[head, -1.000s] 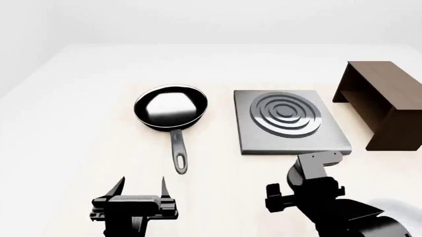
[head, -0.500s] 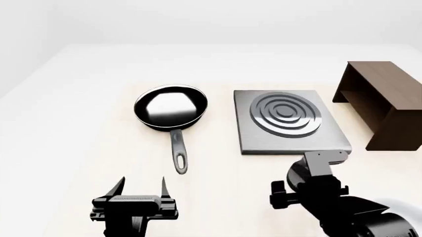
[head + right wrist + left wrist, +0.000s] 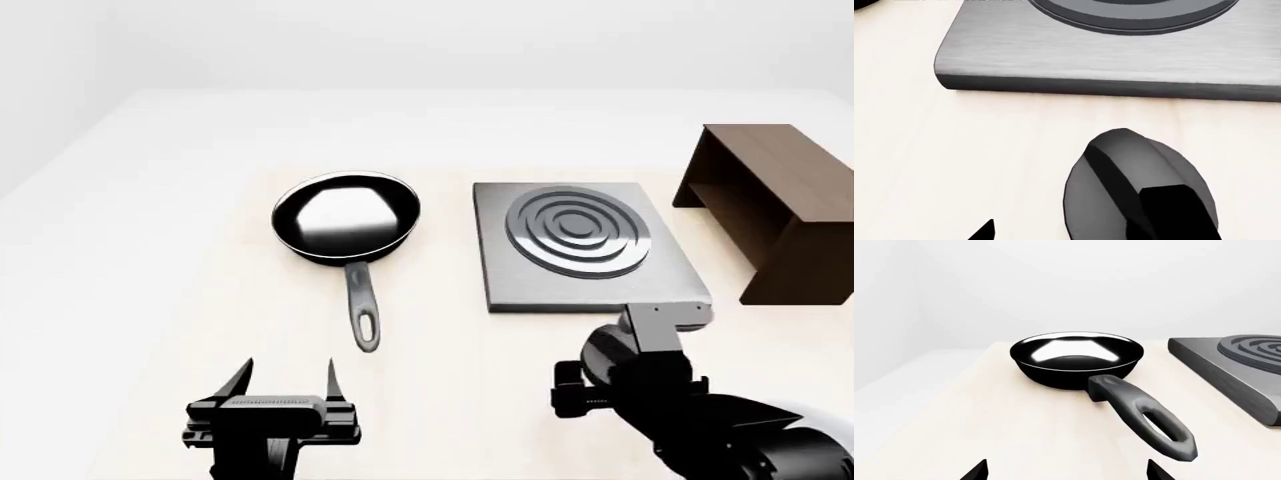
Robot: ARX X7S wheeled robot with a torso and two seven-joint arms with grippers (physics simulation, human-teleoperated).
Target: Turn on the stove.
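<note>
The stove (image 3: pixel 587 250) is a flat grey slab with concentric burner rings, right of centre on the table. Its front edge fills the far side of the right wrist view (image 3: pixel 1107 60). The round dark knob (image 3: pixel 1141 185) with a raised fin sits just in front of that edge. My right gripper (image 3: pixel 1077 230) is open right at the knob. One fingertip (image 3: pixel 984 232) is beside the knob and the other (image 3: pixel 1174 210) lies over it. In the head view my right arm (image 3: pixel 641 390) hides part of the knob. My left gripper (image 3: pixel 287 375) is open and empty near the table's front.
A black frying pan (image 3: pixel 347 220) lies left of the stove with its handle pointing toward me. It also shows in the left wrist view (image 3: pixel 1077 360), ahead of the left gripper (image 3: pixel 1067 472). A brown wooden shelf (image 3: pixel 781 210) stands right of the stove.
My right arm has shifted a little to the right, toward the stove's front right corner. The left arm, pan and stove have not moved.
</note>
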